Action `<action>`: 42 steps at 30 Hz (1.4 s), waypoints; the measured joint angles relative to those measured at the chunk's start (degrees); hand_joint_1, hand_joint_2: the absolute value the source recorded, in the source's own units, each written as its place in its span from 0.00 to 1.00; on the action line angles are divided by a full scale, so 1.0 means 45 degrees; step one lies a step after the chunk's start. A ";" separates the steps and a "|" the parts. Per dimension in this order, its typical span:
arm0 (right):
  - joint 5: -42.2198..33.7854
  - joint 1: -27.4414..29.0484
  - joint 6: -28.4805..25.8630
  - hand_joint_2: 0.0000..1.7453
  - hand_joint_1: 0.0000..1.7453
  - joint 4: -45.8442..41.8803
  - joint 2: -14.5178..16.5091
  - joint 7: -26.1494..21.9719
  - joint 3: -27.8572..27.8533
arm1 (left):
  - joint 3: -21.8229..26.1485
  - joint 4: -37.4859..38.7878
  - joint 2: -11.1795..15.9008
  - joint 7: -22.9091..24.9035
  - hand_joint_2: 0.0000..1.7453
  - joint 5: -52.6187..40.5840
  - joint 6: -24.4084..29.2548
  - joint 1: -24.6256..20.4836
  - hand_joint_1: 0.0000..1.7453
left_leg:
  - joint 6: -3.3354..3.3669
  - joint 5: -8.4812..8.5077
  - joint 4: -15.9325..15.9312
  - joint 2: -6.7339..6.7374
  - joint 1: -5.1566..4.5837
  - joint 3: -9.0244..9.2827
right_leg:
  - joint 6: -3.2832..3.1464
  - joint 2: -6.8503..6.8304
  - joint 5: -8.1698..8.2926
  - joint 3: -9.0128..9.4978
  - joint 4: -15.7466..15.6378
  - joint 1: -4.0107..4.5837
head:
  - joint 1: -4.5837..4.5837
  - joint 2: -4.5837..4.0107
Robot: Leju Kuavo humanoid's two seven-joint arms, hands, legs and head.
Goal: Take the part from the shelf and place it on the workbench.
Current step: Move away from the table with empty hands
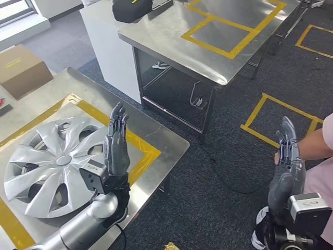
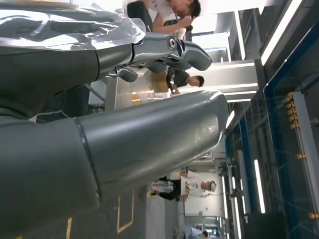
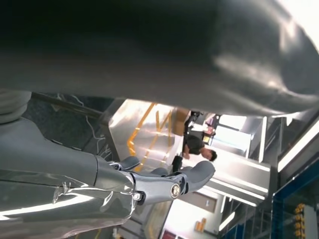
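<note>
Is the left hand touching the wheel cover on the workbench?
Cannot tell. In the head view the left hand, fingers up, overlaps the wheel cover's edge; no gap or contact shows plainly.

You have a steel workbench (image 1: pixel 161 136) at the near left, marked with a rectangle of yellow tape (image 1: pixel 146 147). A silver wheel cover (image 1: pixel 51 164) lies flat on it, inside the tape outline. At the bench's far left edge sits a cardboard box (image 1: pixel 20 69). Farther off, across a strip of dark carpeted floor (image 1: pixel 220 172), you see a second steel table (image 1: pixel 173 41), also taped in yellow, with a black bag (image 1: pixel 129 9) resting on its far left end. More yellow tape rectangles mark the floor at the right.
</note>
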 joint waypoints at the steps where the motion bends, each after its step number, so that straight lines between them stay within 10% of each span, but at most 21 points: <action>1: -0.0016 0.0014 -0.0001 0.00 0.00 0.0001 0.0000 -0.0002 0.0011 | -0.0004 -0.0002 0.0000 -0.0008 0.00 0.0004 0.0000 0.0019 0.00 | 0.0016 -0.0012 0.0004 0.0136 -0.0015 0.0003 | 0.0036 -0.0088 -0.0305 -0.0375 0.0828 -0.0013 | 0.0016 0.0000; 3: -0.0069 0.0045 0.0001 0.00 0.00 0.0004 0.0000 -0.0010 0.0028 | -0.0012 -0.0002 -0.0002 -0.0023 0.00 -0.0010 0.0000 0.0041 0.00 | 0.0017 -0.0043 0.0010 0.0385 -0.0027 0.0028 | 0.0058 -0.0163 -0.0209 -0.0498 0.1163 -0.0025 | 0.0019 0.0000; 8: -0.0139 0.0035 0.0037 0.00 0.00 0.0004 0.0000 -0.0039 0.0032 | -0.0023 -0.0013 -0.0006 -0.0036 0.00 -0.0036 0.0000 0.0062 0.00 | -0.0187 -0.0199 0.0075 0.0910 -0.0160 0.0152 | -0.0197 -0.1077 0.1247 0.1403 -0.2519 0.0143 | 0.0043 0.0000; 11: -0.0141 0.0057 0.0049 0.00 0.00 0.0002 0.0001 -0.0056 0.0044 | -0.0023 -0.0029 -0.0005 -0.0043 0.00 -0.0050 0.0000 0.0069 0.00 | -0.0344 -0.0267 0.0127 0.1181 -0.0183 0.0171 | -0.0421 -0.0747 0.1301 0.1437 -0.2670 0.0153 | -0.0004 0.0000; 16: -0.0192 0.0059 0.0145 0.00 0.00 0.0006 0.0009 -0.0123 0.0067 | -0.0023 -0.0051 0.0029 -0.0039 0.00 -0.0107 0.0000 0.0158 0.00 | -0.0595 -0.1946 0.3367 -0.0051 -0.0057 -0.1313 | -0.0684 -0.0082 0.1462 0.1394 -0.2787 0.0057 | -0.0140 0.0000; 18: -0.0192 0.0083 0.0167 0.00 0.00 0.0013 0.0010 -0.0131 0.0090 | -0.0024 -0.0051 0.0043 -0.0038 0.00 -0.0106 0.0000 0.0222 0.00 | -0.0604 -0.1925 0.3984 -0.0105 -0.0040 -0.1697 | -0.0688 0.0236 0.1490 0.1364 -0.2783 0.0055 | -0.0170 0.0000; 22: -0.0191 0.0093 0.0192 0.00 0.00 0.0018 0.0010 -0.0144 0.0102 | -0.0028 -0.0051 0.0044 -0.0046 0.00 -0.0098 0.0000 0.0240 0.00 | -0.0468 -0.0302 0.0792 -0.0707 0.0021 -0.0259 | -0.0569 0.0842 0.1546 0.1328 -0.2748 0.0068 | -0.0207 0.0000; 26: -0.0154 0.0139 0.0243 0.00 0.00 0.0018 0.0010 -0.0149 0.0113 | -0.0028 -0.0051 0.0030 -0.0067 0.00 -0.0061 0.0000 0.0244 0.00 | -0.0289 -0.0089 0.0044 -0.0634 -0.0002 0.0059 | -0.0296 0.1193 0.1592 0.1161 -0.2724 0.0013 | -0.0175 0.0000; 30: -0.0125 0.0175 0.0285 0.00 0.00 0.0017 0.0012 -0.0155 0.0112 | -0.0033 -0.0052 -0.0019 -0.0096 0.00 -0.0036 0.0000 0.0251 0.00 | -0.0048 -0.0031 -0.0073 -0.0100 0.0003 0.0129 | -0.0085 0.0098 0.0377 0.0172 -0.0585 0.0021 | -0.0004 0.0000; 33: -0.0124 0.0199 0.0385 0.00 0.00 0.0034 0.0023 -0.0168 0.0135 | -0.0033 -0.0051 -0.0023 -0.0111 0.00 -0.0015 0.0000 0.0287 0.00 | -0.0029 -0.0062 -0.0063 0.0315 -0.0029 0.0138 | 0.0032 -0.0150 -0.0223 -0.0586 0.1228 -0.0056 | 0.0042 0.0000; 38: -0.0107 0.0185 0.0413 0.00 0.00 0.0043 0.0029 -0.0206 0.0136 | -0.0033 -0.0053 -0.0022 -0.0115 0.00 0.0007 0.0000 0.0287 0.00 | -0.0236 -0.0225 0.0018 0.0869 -0.0102 0.0257 | -0.0086 -0.0931 0.1218 0.1327 -0.2337 -0.0008 | 0.0057 0.0000; 42: -0.0083 0.0192 0.0404 0.00 0.00 0.0032 0.0043 -0.0206 0.0136 | -0.0033 -0.0058 -0.0019 -0.0111 0.00 0.0010 0.0000 0.0264 0.00 | -0.0486 -0.0362 0.0107 0.1097 -0.0115 0.0268 | -0.0421 -0.0588 0.1292 0.1447 -0.2659 0.0064 | -0.0009 0.0000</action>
